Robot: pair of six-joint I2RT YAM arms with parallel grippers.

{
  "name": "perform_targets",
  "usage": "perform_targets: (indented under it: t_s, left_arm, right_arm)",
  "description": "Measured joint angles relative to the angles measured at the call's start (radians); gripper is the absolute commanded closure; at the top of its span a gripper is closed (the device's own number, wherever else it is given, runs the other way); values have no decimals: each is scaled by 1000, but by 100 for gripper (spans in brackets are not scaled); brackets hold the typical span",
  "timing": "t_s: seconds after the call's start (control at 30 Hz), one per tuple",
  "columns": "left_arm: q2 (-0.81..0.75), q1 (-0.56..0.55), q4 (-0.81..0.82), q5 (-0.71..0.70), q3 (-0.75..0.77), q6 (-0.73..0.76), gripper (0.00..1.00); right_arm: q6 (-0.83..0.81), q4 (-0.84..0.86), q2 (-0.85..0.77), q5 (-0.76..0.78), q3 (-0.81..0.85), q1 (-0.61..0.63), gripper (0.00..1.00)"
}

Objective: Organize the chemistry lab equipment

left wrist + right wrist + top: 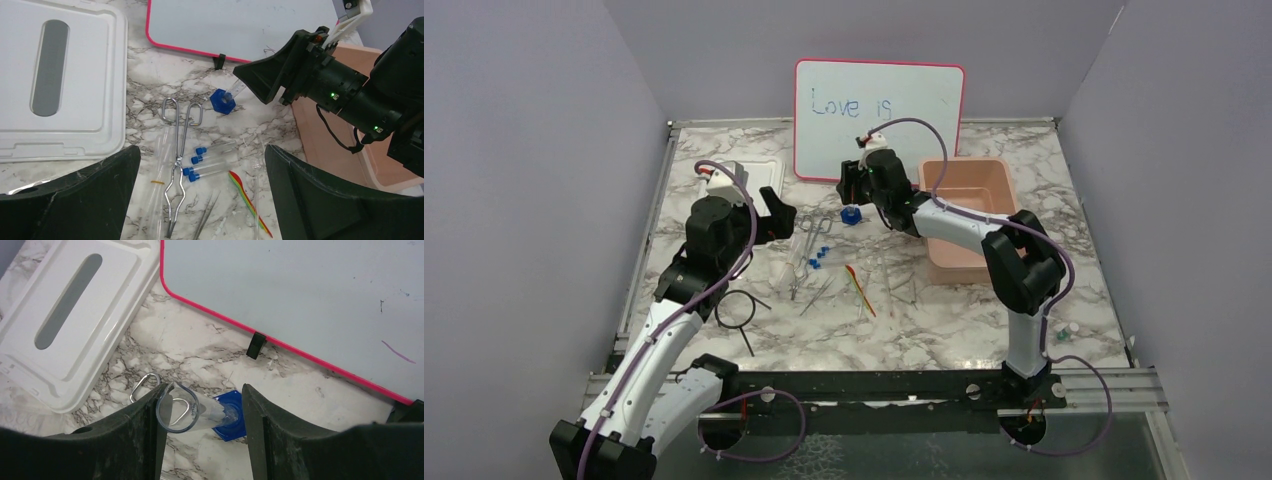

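A clear cylinder on a blue hexagonal base [851, 214] stands tilted in front of the whiteboard. My right gripper [856, 188] is open around it. In the right wrist view the cylinder [197, 412] leans on the left finger [150, 440], with a gap to the right finger. My left gripper [202, 150] is open and empty above several blue-capped tubes [212, 160], metal tongs [179, 165], tweezers [207, 220] and the red-yellow stick [247, 200]. The black wire ring [736, 308] lies near the front left.
The pink tub [964, 163] stands at the right, behind my right arm. Its white lid [749, 175] lies at the back left. The pink-framed whiteboard [879, 120] stands against the back wall. Thin rods [894, 290] lie left of the tub.
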Motion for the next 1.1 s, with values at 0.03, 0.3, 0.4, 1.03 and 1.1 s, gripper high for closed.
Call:
perform_targets:
  t_s: [0.03, 0.3, 0.4, 1.03, 1.1]
  left_arm:
    - [0, 0, 0, 0, 0, -1, 3]
    - [21, 0, -2, 3, -1, -9, 5]
    - [39, 0, -12, 3, -4, -16, 6]
    - [79, 0, 102, 243, -12, -2, 9]
    - [92, 0, 164, 312, -16, 4, 12]
  right_arm:
    - [-3, 9, 5, 3, 1, 0, 42]
    - [-21, 39, 5, 7, -1, 1, 60]
    - [-37, 43, 5, 7, -1, 1, 69]
    - [-111, -274, -254, -210, 126, -1, 74]
    - [-110, -330, -330, -287, 138, -2, 74]
